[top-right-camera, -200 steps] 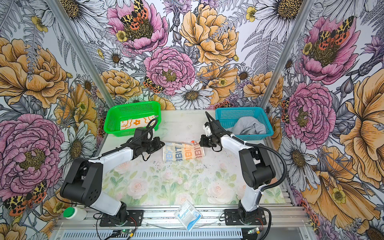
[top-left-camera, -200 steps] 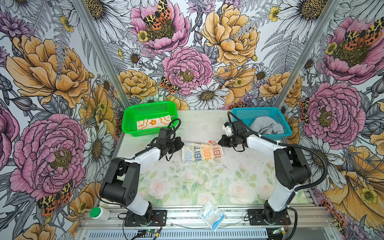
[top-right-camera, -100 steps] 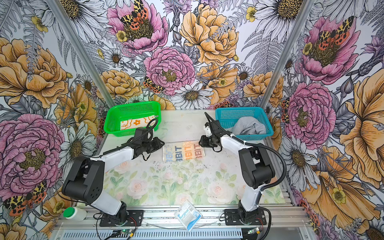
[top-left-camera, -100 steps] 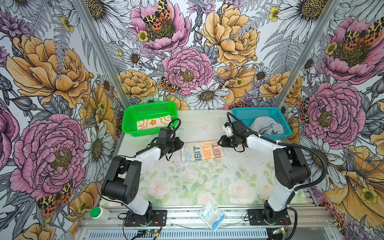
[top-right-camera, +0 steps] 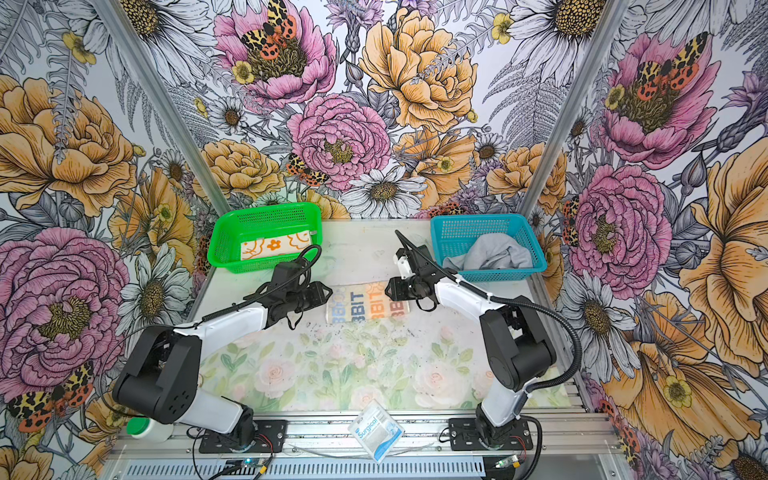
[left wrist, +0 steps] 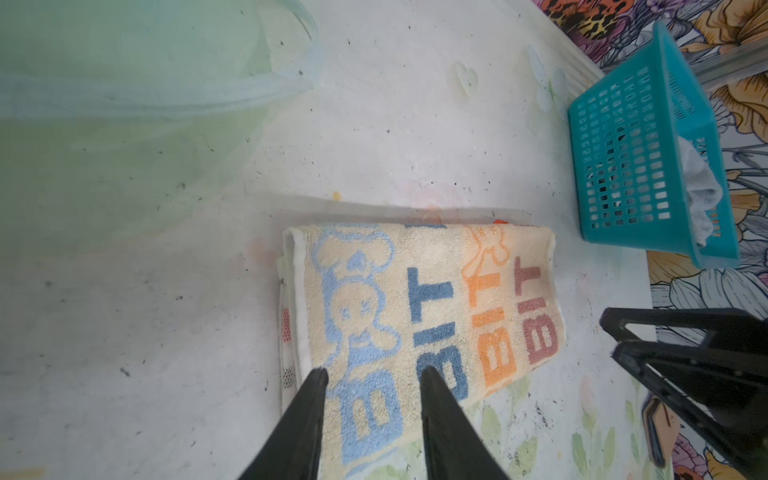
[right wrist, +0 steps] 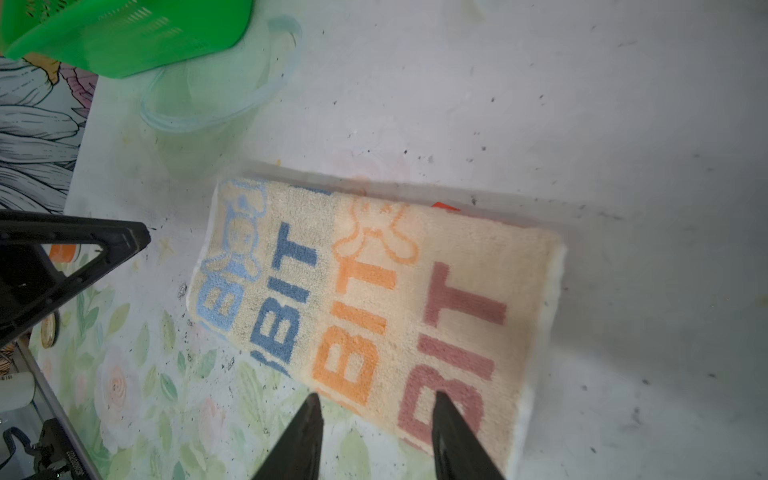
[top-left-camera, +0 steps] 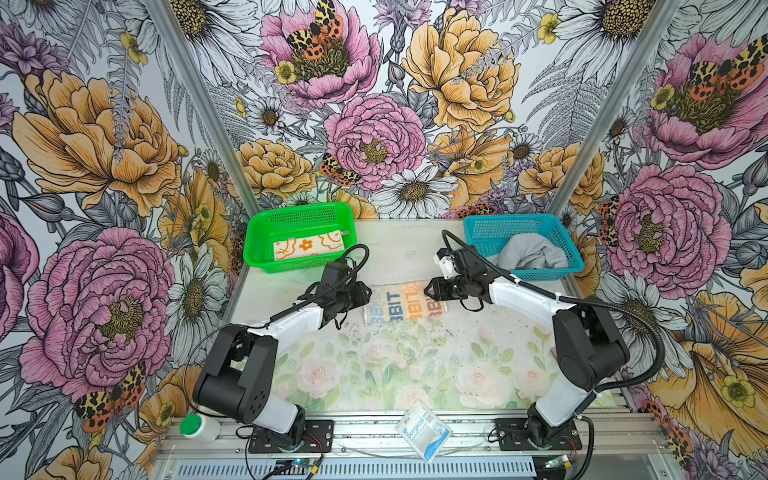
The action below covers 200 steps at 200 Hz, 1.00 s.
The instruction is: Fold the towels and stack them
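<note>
Flanking short edges of folded RABBIT towel (top-left-camera: pixel 405 301), L tool (left wrist: pixel 374 372), R tool (right wrist: pixel 376 397), both parted, empty

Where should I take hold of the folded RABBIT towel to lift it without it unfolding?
Pinch the RABBIT towel at the short end nearest the left gripper, jaws over all layers, coming in low from that side. It lies flat, long axis running between the arms, and the loose hems stack at that end, so clamping them should keep the fold shut.

RABBIT towel (top-left-camera: pixel 405 305) cream, blue-orange-maroon lettering; flower towel (top-left-camera: pixel 308 246) cream, orange outlines; third towel (top-left-camera: pixel 530 253) plain grey
</note>
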Each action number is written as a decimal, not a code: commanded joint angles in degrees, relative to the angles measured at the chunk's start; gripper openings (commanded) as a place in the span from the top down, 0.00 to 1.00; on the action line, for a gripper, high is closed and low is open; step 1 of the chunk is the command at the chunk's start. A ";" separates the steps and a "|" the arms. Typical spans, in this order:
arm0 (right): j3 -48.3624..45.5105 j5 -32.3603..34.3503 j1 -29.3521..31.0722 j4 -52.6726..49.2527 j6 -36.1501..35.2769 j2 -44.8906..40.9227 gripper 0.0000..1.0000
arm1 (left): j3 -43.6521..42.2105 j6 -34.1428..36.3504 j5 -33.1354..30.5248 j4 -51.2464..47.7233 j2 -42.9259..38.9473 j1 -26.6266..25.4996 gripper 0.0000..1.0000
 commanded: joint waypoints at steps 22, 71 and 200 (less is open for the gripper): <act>5.33 -2.59 0.48 3.95 2.57 8.01 0.55 | 4.73 -0.66 0.11 2.11 8.29 -0.66 0.60; 5.72 -0.30 -0.36 3.76 2.85 10.97 0.53 | 7.24 -0.58 -2.41 -0.35 12.43 -0.65 0.58; 2.44 0.16 -0.75 3.59 1.97 9.14 0.49 | -1.11 -1.37 6.04 4.62 6.80 4.25 0.26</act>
